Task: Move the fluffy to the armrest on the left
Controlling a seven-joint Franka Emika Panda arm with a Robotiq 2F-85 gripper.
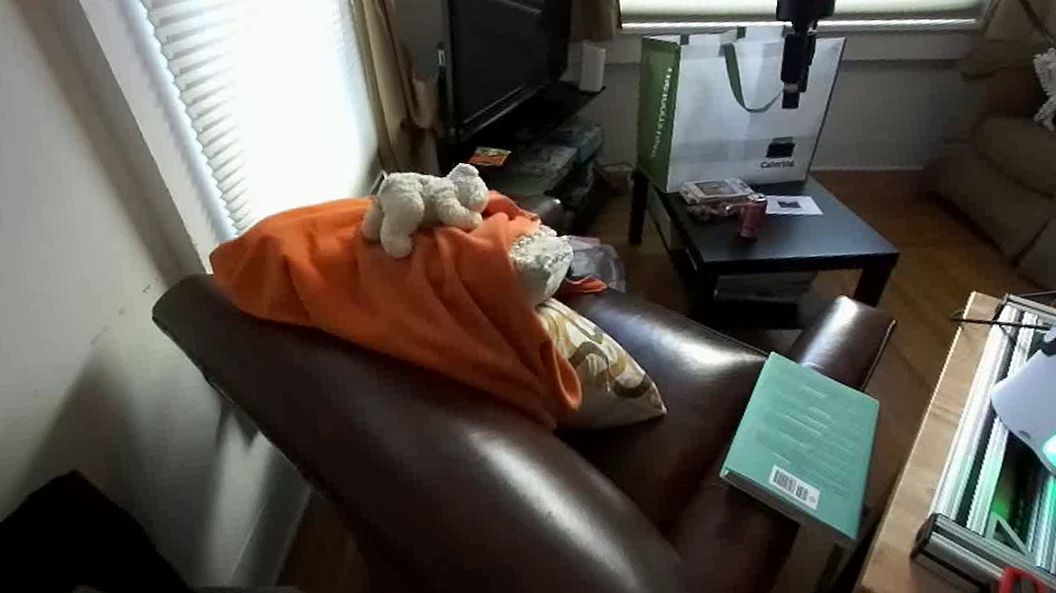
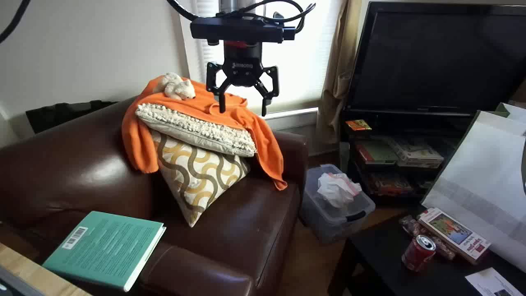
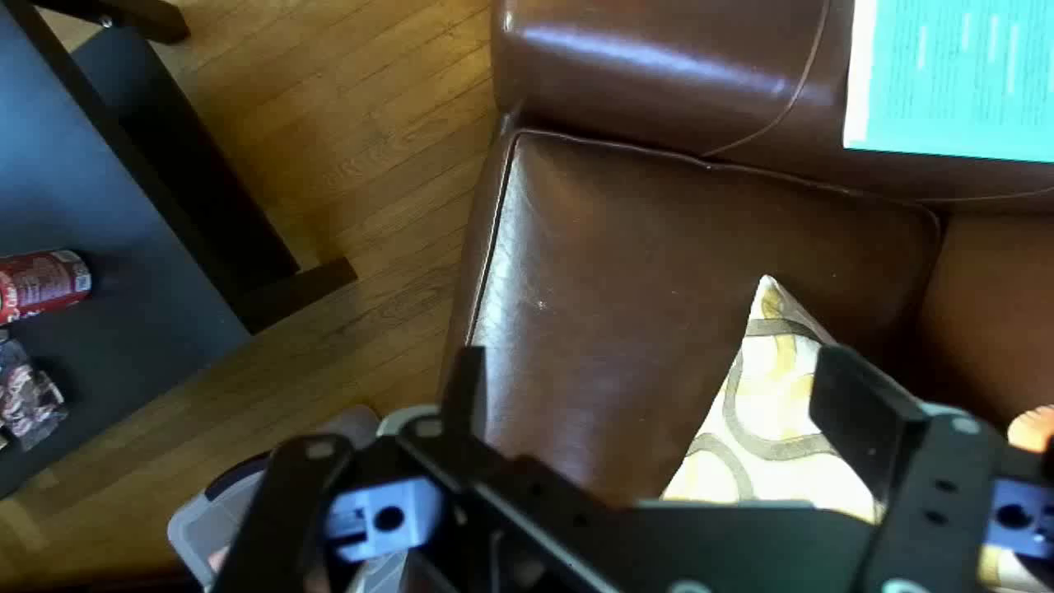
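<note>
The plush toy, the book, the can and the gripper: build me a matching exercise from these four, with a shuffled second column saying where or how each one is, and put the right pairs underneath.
Things:
1. plush toy
2. teal book
3. red can
4. gripper

Places and states:
A. on the black table
B. open, holding nothing
C. on the orange blanket
D. on the brown leather armrest

Right pairs: 1-C; 2-D; 3-A; 4-B

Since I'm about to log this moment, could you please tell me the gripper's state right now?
Gripper: open, holding nothing; the fluffy lies on the blanket.
</note>
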